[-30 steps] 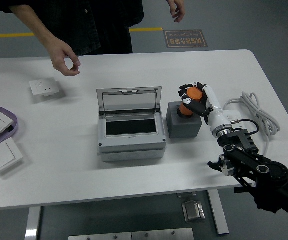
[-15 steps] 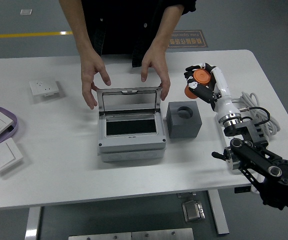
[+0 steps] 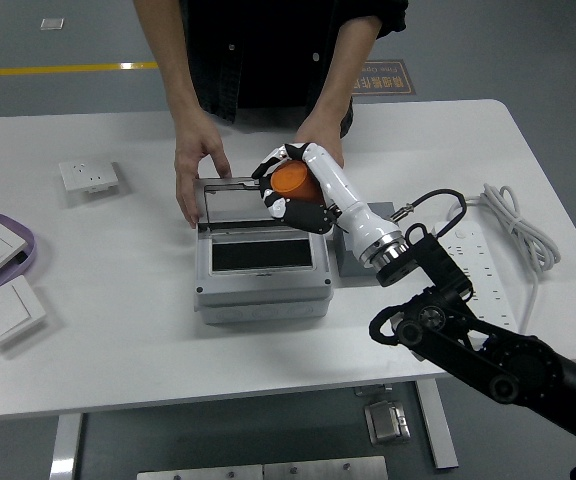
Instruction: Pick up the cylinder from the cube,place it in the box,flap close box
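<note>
The white-and-black right hand [image 3: 293, 187] grips the orange cylinder [image 3: 290, 180] over the far right of the open grey box [image 3: 262, 270], whose lid a person's hands [image 3: 196, 163] steady.

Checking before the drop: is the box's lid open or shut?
Open. The lid stands raised at the back of the box, whose dark interior shows; a person's hands hold the lid's sides.

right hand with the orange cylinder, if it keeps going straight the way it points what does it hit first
Probably the box's raised lid: the right hand points left across it with the orange cylinder. Depth is unclear; the person's hand lies beyond.
</note>
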